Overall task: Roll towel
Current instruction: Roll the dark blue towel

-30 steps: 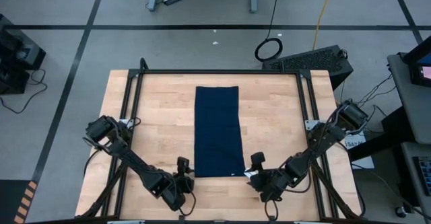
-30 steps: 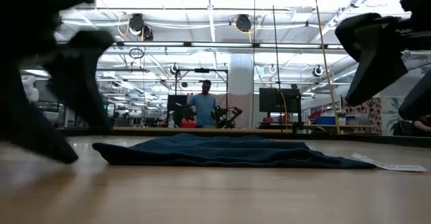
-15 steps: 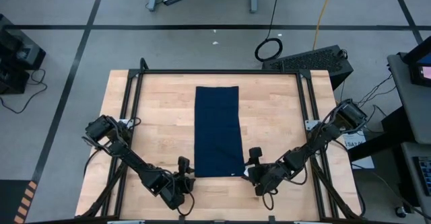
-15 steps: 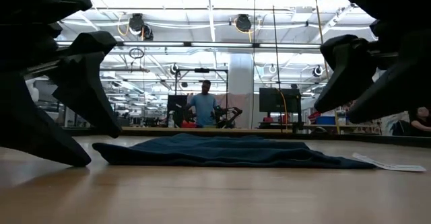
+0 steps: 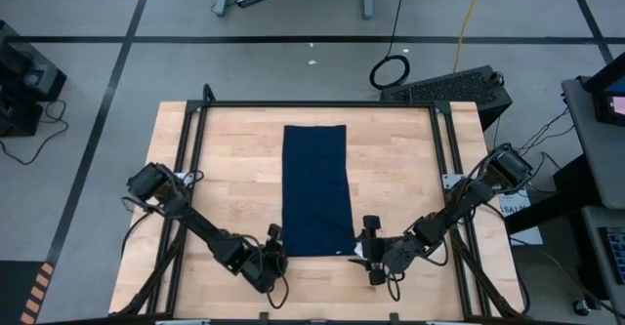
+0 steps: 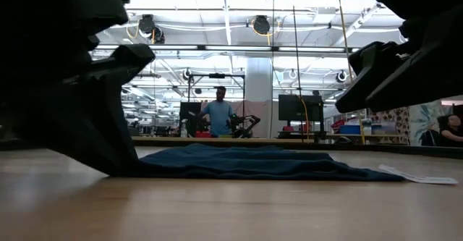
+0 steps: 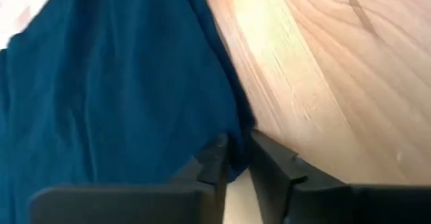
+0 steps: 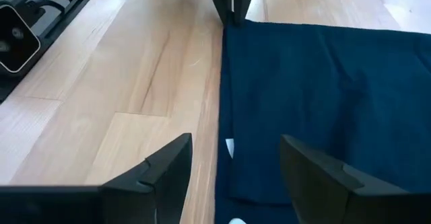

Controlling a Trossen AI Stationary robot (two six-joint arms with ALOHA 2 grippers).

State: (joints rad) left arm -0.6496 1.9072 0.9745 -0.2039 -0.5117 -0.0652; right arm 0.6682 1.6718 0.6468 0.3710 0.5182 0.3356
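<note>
The dark navy towel (image 5: 315, 188) lies flat on the wooden table, its long sides running near to far. A small white tag (image 8: 229, 146) sits at its near edge. My left gripper (image 5: 277, 235) is down at the towel's near-left corner, with its fingers close together on the cloth (image 7: 239, 140). My right gripper (image 5: 369, 229) is open just above the towel's near-right corner (image 8: 236, 140) and touches nothing. The towel also shows in the low view (image 6: 246, 161). My left gripper pinches the towel's near-left corner (image 7: 232, 126) between its two fingers, at the left long edge. The fingers come in low from the table's near side, slanting down. The corner stays on the table and the cloth lies slack; one layer or several, I cannot tell.
A black frame (image 5: 312, 103) runs along the table's far and side edges. Bare wood (image 5: 229, 169) lies on both sides of the towel. In the low view a person (image 6: 217, 114) stands far behind the table.
My left gripper has gone toward the table's right edge and down onto the towel's near-left corner. My right gripper has shifted a little toward the towel's near-right corner and turned. The towel has not moved.
</note>
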